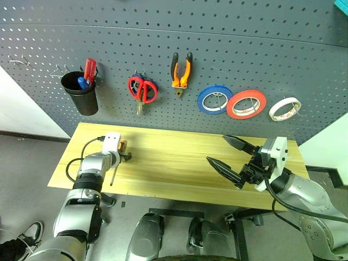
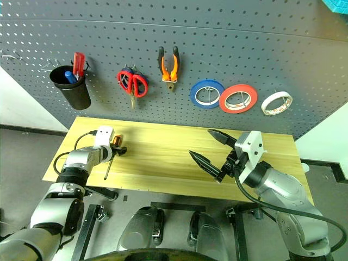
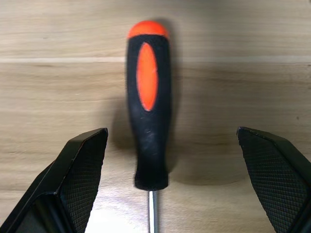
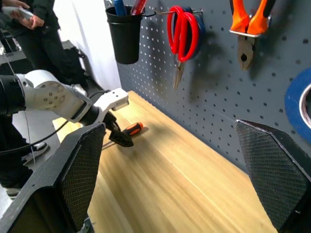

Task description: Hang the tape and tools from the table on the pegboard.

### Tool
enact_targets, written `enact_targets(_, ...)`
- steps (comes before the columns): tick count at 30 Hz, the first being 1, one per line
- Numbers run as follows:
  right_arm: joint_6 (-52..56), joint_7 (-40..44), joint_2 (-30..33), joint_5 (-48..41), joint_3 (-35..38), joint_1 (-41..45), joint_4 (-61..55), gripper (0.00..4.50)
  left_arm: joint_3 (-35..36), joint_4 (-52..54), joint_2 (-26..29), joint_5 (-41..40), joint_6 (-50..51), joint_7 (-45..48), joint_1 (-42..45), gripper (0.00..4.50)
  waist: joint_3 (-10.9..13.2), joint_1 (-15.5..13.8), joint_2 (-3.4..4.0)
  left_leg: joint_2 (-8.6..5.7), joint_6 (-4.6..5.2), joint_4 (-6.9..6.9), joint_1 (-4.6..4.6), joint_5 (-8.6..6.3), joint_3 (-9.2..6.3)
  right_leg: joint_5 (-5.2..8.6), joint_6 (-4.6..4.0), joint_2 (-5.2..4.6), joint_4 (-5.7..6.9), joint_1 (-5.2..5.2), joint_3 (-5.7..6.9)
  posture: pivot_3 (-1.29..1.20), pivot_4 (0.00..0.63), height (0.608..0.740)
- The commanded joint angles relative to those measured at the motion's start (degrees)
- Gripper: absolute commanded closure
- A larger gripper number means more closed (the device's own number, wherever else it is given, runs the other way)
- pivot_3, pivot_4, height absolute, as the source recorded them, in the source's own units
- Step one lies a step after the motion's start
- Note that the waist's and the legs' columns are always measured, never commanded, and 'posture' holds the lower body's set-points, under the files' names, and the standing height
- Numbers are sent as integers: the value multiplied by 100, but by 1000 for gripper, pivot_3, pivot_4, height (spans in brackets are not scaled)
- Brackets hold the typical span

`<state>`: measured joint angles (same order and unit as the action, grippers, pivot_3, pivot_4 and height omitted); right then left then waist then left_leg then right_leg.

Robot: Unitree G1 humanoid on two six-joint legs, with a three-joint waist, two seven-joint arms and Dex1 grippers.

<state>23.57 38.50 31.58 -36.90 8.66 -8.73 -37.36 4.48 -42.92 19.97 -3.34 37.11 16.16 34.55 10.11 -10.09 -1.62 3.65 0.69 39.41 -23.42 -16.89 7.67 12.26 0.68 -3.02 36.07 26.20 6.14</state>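
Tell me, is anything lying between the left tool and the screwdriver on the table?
Nothing visible does. The left tool is open above the screwdriver, whose handle lies on bare table between the two fingers.

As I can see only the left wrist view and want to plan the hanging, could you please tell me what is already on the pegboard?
Observer: The pliers, the red-handled scissors and the cream tape already hang on the pegboard.
Operator: Thank you. Is anything besides my screwdriver left on the table?
Observer: No, I see just the screwdriver lying on the table, near its left end.
Operator: And where is the right pincer, please?
Observer: The right pincer is open and holds nothing, raised over the right part of the table.
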Motion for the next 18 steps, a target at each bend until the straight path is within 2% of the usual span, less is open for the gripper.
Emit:
enact_targets(1, 18, -54, 80, -142, 172, -55, -317, 0, -24, 19, 8, 19, -26, 22, 38, 40, 19, 28, -2, 0, 0, 0, 0, 0, 0, -1, 1, -1, 0, 0, 0, 240, 214, 731)
enact_targets(7, 45, -85, 121, -180, 197, -111, -365, 0, -2, 22, 5, 18, -47, -20, -45, 40, 59, 154, 4, 0, 0, 0, 0, 0, 0, -1, 2, -4, 0, 1, 0, 239, 219, 731)
enact_targets(8, 55, -94, 119, -178, 183, -101, -363, 0, -1, 42, -2, 16, -35, -33, -53, 213, 62, 158, 4, 0, 0, 0, 0, 0, 0, -1, 3, -5, 0, 1, 0, 239, 219, 731)
enact_targets(12, 89, -124, 109, -179, 154, -70, -370, 0, 13, 152, -8, 8, 29, -92, -120, 1240, 67, 162, 5, 0, 0, 0, 2, 0, 1, 0, 5, -7, 0, 1, 0, 242, 216, 731)
enact_targets(18, 154, -127, 99, -297, 157, 63, -359, 0, 50, 337, 6, -31, 181, -155, -257, 3239, 71, 161, 9, -2, 0, 0, 2, 0, 1, 1, 6, -11, 0, 1, 0, 246, 213, 731)
